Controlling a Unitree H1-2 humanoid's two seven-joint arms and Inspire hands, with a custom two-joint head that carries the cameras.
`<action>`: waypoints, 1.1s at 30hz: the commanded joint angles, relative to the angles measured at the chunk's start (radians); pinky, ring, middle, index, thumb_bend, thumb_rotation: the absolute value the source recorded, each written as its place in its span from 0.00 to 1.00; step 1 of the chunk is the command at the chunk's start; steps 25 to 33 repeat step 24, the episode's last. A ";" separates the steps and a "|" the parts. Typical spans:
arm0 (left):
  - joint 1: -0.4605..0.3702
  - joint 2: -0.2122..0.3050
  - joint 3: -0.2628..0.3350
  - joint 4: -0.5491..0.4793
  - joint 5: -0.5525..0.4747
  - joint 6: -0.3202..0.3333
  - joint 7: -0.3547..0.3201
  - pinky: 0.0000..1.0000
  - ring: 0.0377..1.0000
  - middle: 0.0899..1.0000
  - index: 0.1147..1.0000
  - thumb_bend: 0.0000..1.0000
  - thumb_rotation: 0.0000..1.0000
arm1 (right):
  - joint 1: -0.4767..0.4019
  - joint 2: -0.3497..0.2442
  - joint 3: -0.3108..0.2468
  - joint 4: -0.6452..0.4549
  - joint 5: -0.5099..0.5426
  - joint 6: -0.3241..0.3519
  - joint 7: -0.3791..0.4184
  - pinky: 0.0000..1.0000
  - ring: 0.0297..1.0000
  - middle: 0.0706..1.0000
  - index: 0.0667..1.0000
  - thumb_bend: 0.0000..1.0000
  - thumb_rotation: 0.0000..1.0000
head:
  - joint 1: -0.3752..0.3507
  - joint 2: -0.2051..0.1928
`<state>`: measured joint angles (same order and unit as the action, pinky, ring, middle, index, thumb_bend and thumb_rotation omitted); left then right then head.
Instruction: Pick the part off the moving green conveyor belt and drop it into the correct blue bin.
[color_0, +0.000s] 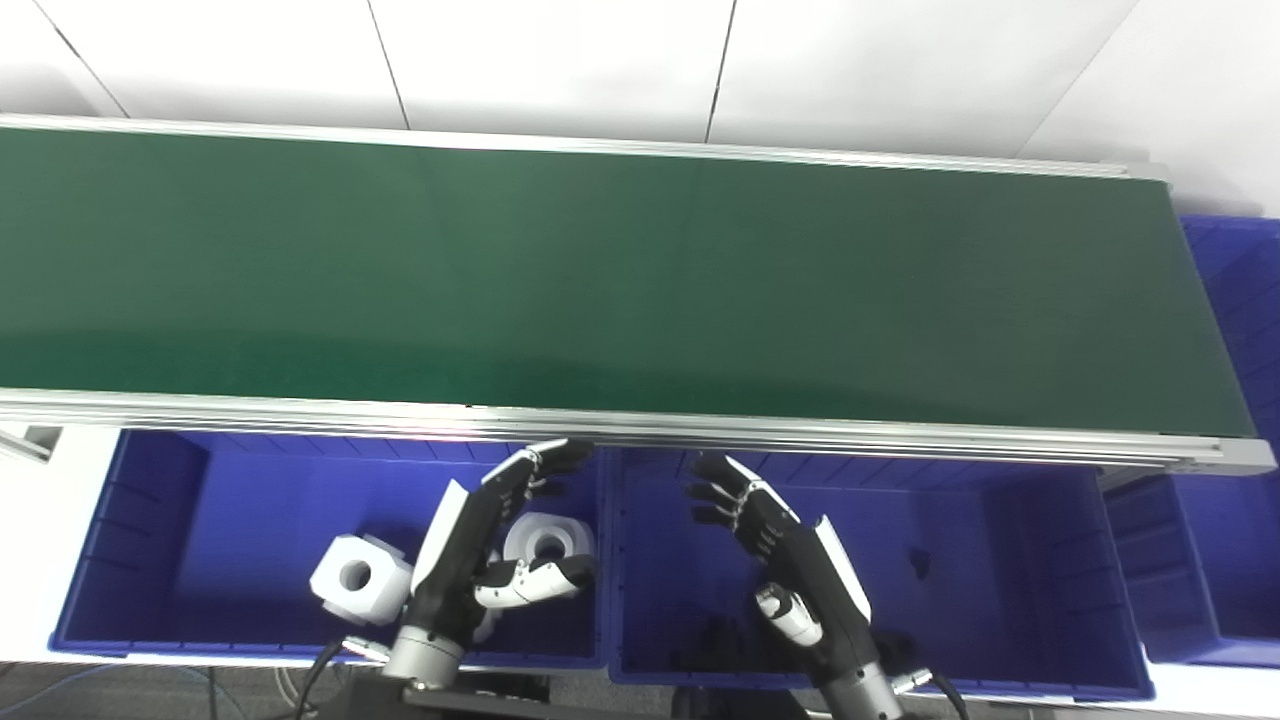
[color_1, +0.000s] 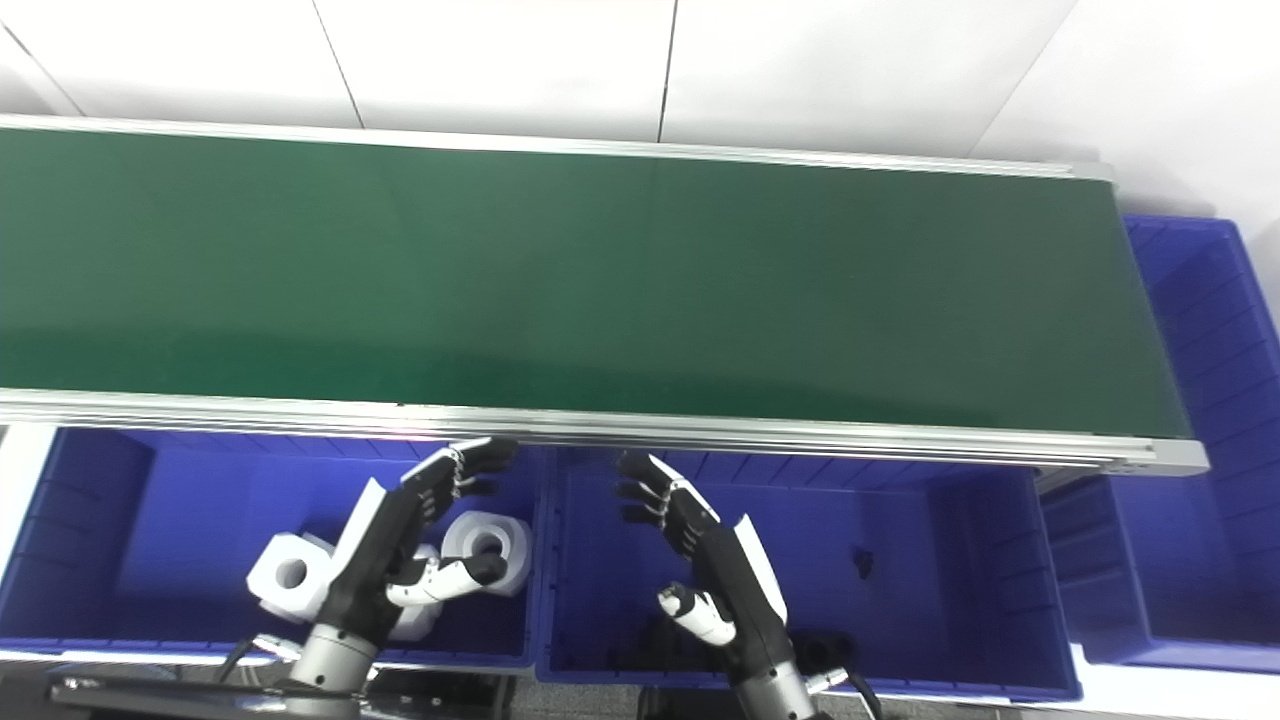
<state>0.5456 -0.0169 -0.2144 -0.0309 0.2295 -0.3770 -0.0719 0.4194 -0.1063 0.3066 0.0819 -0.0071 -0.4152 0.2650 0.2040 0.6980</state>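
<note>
No part is seen anywhere on the green conveyor belt (color_0: 600, 270), so the task's thing cannot be placed; only white parts (color_0: 360, 578) already lying in the left blue bin (color_0: 150, 520) and small dark pieces (color_0: 918, 560) in the middle blue bin (color_0: 1000, 520) are visible, with a third bin (color_0: 1230, 560) at 3 o'clock past the belt's end. The chief risk is judged to be timing: when a part arrives on the moving belt, a late reach could let it be carried off toward that 3 o'clock end, and both hands are held below the aluminium rail (color_0: 700, 435), which could be struck on a hurried lift. A wrong bin could also be chosen if the part's type is misread. The left hand (color_0: 490, 540) is held over the left bin, released and empty, fingers extended toward 1 o'clock near the rail, thumb out toward 3 o'clock. The right hand (color_0: 790, 560) is held over the middle bin, likewise released and empty, fingers spread toward 11 o'clock.
</note>
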 joint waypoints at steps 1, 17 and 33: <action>-0.014 0.011 -0.013 0.000 -0.006 -0.067 0.010 0.72 0.78 0.78 0.71 0.90 0.64 | -0.010 0.008 -0.001 -0.009 0.016 -0.055 0.003 0.76 0.82 0.85 0.86 1.00 0.86 | -0.001 -0.007; -0.019 0.062 -0.049 0.012 0.006 -0.091 0.020 0.78 0.82 0.80 0.73 0.94 0.81 | -0.022 0.009 0.008 0.017 -0.012 -0.055 -0.015 0.75 0.83 0.86 0.85 1.00 0.87 | -0.033 -0.037; -0.037 0.102 -0.092 0.062 0.021 -0.092 0.068 0.77 0.83 0.80 0.74 0.95 0.91 | -0.034 0.011 0.019 0.072 -0.018 -0.055 -0.031 0.71 0.81 0.84 0.82 1.00 0.86 | -0.062 -0.122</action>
